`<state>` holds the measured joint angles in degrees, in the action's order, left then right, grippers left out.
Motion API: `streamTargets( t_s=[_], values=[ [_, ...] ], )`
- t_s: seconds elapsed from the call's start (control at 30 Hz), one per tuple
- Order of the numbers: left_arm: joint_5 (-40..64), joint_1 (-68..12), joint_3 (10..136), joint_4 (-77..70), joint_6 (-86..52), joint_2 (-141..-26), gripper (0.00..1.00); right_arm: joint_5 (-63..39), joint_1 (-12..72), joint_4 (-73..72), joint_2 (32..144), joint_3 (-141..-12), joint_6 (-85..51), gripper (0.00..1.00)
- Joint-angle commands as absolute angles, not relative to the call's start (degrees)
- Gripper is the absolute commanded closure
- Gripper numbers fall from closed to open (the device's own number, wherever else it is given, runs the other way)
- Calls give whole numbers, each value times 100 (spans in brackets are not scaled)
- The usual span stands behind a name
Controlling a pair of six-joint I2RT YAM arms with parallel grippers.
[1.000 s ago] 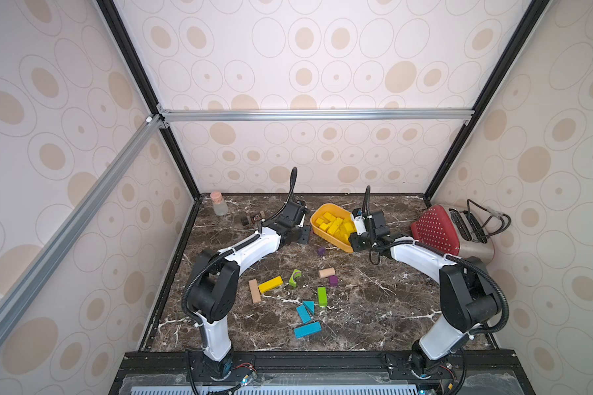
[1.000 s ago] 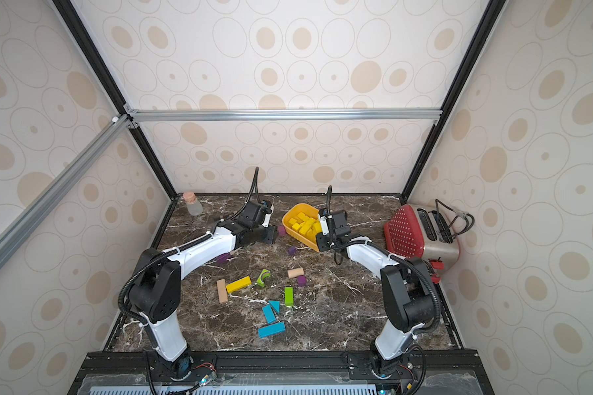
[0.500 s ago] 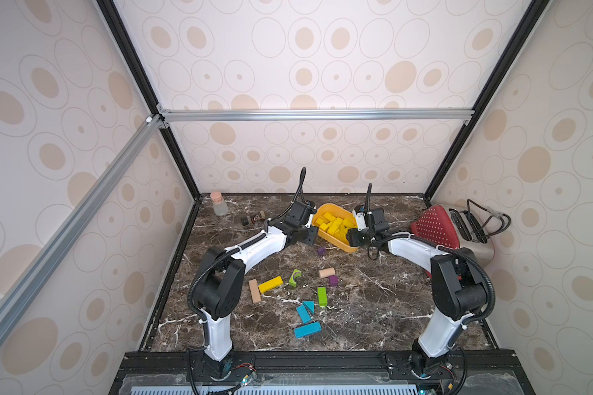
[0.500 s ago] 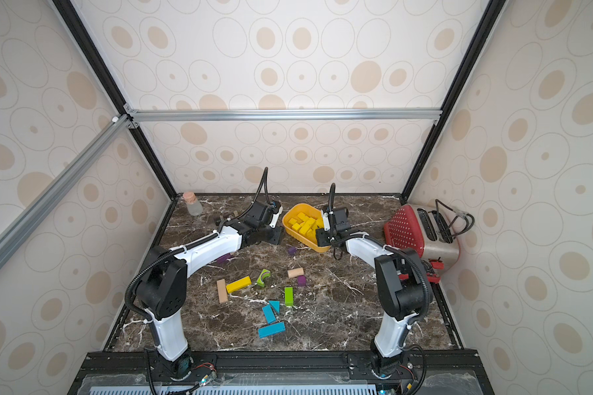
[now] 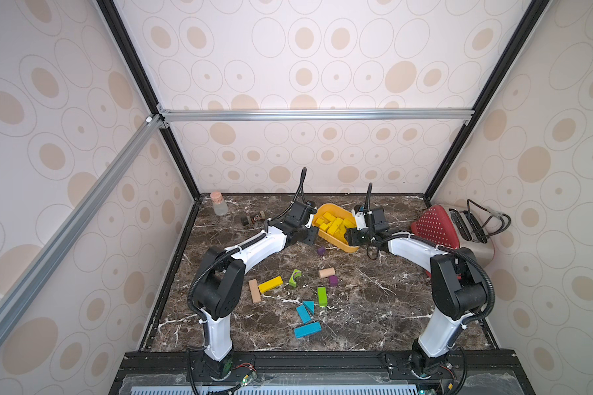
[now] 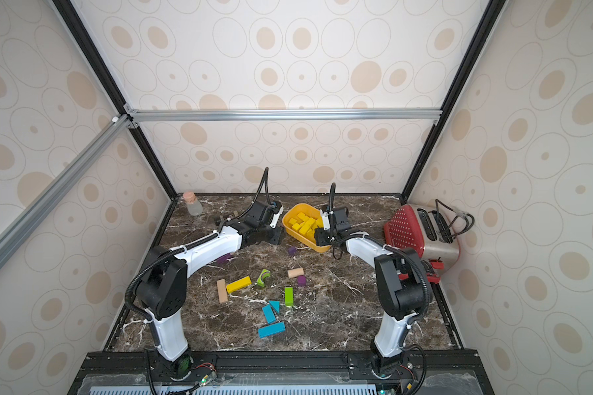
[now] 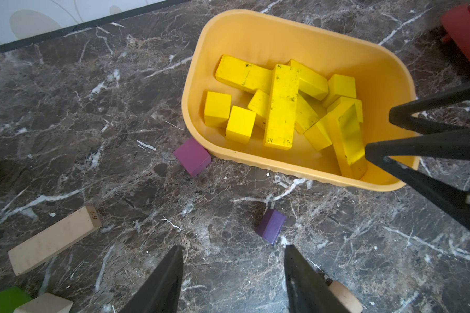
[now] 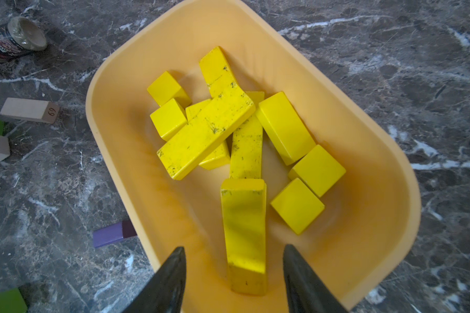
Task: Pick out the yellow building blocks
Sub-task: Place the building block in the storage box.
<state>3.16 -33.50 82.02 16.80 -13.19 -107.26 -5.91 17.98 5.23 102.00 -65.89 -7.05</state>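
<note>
Several yellow building blocks (image 8: 206,135) lie piled in the orange-yellow tub (image 8: 174,40) at the back middle, seen in both top views (image 5: 332,224) (image 6: 303,224) and the left wrist view (image 7: 281,105). My right gripper (image 8: 234,247) hovers open over the tub's near end. A yellow bar (image 8: 244,230) lies loose below, between its fingers. Beside the tub's left side, my left gripper (image 7: 234,247) is open and empty above the marble, by a purple cube (image 7: 271,226). One more yellow bar (image 5: 270,284) lies on the table in front of the left arm.
Blue (image 5: 307,329), green (image 5: 321,296), purple (image 5: 333,280) and plain wooden blocks (image 5: 254,291) are scattered mid-table. A red toaster (image 5: 437,227) stands at the right. A corked bottle (image 5: 218,203) and a small toy lie at the back left. Another purple cube (image 7: 192,156) touches the tub.
My right gripper went from shut to open and the yellow bar now lies in the tub. The left arm has shifted a little right, toward the tub.
</note>
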Motion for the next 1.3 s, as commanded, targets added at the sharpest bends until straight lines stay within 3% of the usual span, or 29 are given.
streamTargets(
  t_s=[0.0, 0.43, 0.8, 1.27],
  values=[
    [332, -3375, 8430, 1657, -1157, -10754, 41, -739, 1789, 510, 10118, -6715, -712, 42],
    [382, -3383, 7896, 1670, -892, -10011, 42, -1357, 1975, 388, 9260, -6272, -870, 43],
    [-17, -3384, 6586, 1828, -1037, -8471, 41, -795, 3235, 511, 8522, -5875, -1143, 43],
    [-820, -3391, 5020, 2643, -1794, -7134, 38, -249, 4482, 410, 8755, -6142, -1289, 44]
  ],
)
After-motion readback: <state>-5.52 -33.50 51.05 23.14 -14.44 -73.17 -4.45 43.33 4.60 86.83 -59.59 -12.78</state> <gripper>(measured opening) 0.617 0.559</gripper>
